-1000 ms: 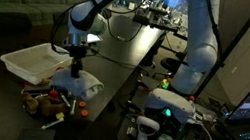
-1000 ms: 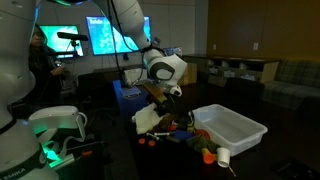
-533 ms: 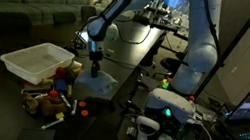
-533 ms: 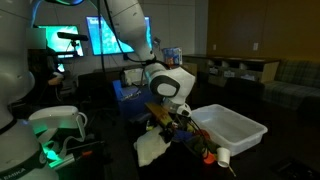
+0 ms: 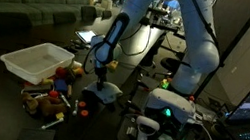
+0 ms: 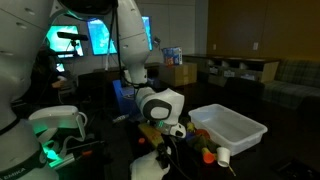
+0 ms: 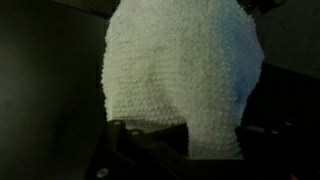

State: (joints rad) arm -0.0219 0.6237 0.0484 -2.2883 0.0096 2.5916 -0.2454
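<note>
Cloth (image 7: 180,75), white & nubbly, hangs pinched in gripper (image 5: 101,76) w/ its lower edge on dark table (image 5: 138,52), near toy pile (image 5: 50,96). Best approach, I'd judge: firm pinch, slow low travel, clear of toys & bin (image 5: 22,65).

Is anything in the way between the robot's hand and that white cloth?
No, nothing visible stands between them. The white cloth fills the wrist view right up against the hand, which appears to be gripping it. The pile of toys and the white bin sit off to one side.
</note>
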